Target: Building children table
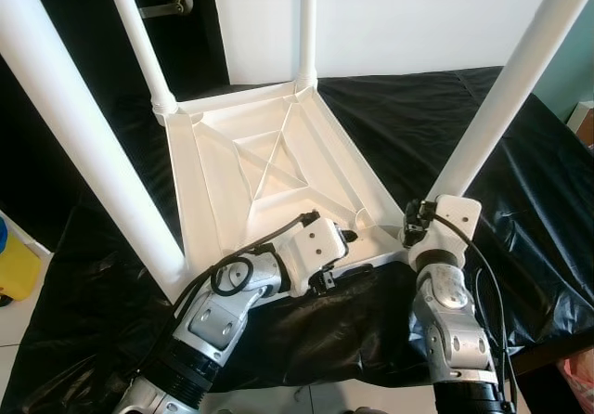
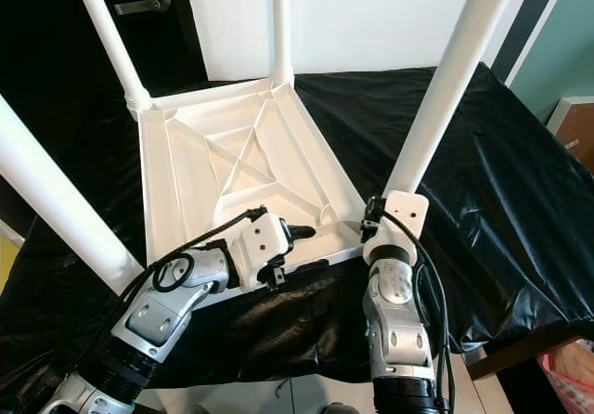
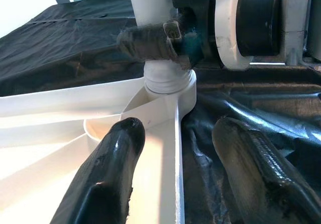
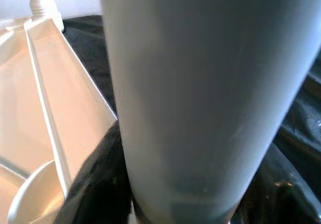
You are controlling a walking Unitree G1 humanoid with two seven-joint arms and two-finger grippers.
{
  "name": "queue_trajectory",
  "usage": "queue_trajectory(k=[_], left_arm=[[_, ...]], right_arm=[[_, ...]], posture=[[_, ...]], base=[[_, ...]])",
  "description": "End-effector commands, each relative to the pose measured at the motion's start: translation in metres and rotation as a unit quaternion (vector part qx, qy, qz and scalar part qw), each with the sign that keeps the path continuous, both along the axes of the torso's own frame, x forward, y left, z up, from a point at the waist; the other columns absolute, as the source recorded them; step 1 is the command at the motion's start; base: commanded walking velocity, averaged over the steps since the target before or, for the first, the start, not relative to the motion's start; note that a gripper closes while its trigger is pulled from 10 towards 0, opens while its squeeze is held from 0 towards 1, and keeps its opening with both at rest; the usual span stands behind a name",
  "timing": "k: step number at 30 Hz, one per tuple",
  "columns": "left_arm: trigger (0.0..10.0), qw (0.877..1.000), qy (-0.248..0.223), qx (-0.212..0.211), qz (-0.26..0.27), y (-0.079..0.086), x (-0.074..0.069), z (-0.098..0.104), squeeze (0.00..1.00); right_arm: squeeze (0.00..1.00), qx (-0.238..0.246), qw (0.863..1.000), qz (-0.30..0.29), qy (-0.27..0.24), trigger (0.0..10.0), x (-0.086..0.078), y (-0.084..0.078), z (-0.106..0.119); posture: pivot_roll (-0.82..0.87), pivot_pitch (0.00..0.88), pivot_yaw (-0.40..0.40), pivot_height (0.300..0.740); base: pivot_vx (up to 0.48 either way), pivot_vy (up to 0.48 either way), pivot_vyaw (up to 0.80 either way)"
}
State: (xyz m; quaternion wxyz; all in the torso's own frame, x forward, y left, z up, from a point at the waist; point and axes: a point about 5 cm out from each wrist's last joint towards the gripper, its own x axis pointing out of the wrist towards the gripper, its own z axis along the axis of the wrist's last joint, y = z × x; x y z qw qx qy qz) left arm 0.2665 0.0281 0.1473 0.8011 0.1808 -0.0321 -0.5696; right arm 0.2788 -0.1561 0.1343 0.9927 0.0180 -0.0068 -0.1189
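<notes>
Table: a white plastic children's table (image 1: 269,168) lies upside down on the black sheet, its ribbed underside facing up with a raised cross of ribs in the middle.
Legs: four round white plastic legs stand up from its corners, two far ones (image 1: 137,38) (image 1: 307,24) and two near ones, the near left leg (image 1: 83,145) and the near right leg (image 1: 520,75).
Left gripper: the left gripper (image 3: 175,148) sits at the table's near edge, close to the near right corner. Its two black fingers are spread apart and straddle the thin white rim, one finger (image 3: 108,174) over the inside of the tabletop, the other over the black sheet outside. Whether either finger touches the rim cannot be told.
Right gripper: the right gripper (image 2: 379,217) is at the base of the near right leg, just above the threaded socket (image 3: 169,86). In the left wrist view its dark fingers are pressed around the leg; in the right wrist view the white tube is very close to the lens.
Surface: a crinkled black plastic sheet (image 1: 408,108) covers the surface beneath the table and hangs over the near edge.
Room: a white wall (image 1: 418,15) behind, a dark door with a metal lever handle (image 1: 167,6) at the far left, a yellow object (image 1: 17,270) on the floor at left, a teal wall at right.
</notes>
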Motion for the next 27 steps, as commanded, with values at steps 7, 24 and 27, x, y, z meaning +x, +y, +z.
queue_trajectory(k=[7,24,27], left_arm=[[10.0,0.999,-0.005,-0.002,0.033,0.005,0.002,0.0,0.0],[10.0,1.0,-0.002,-0.002,0.027,0.006,0.004,0.0,0.0],[10.0,1.0,0.0,-0.001,0.02,0.006,0.003,0.001,0.0]], right_arm=[[1.0,0.007,1.0,0.027,0.003,10.0,-0.003,0.006,-0.003],[0.0,-0.067,0.957,0.277,-0.045,10.0,-0.011,-0.043,0.011],[0.0,-0.076,0.948,0.306,-0.035,10.0,-0.009,-0.048,0.011]], posture=[[-0.12,0.075,0.015,0.74],[-0.14,0.073,0.032,0.74],[-0.13,0.067,0.036,0.74]], base=[[0.0,0.0,0.0],[0.0,0.0,0.0],[0.0,0.0,0.0]])
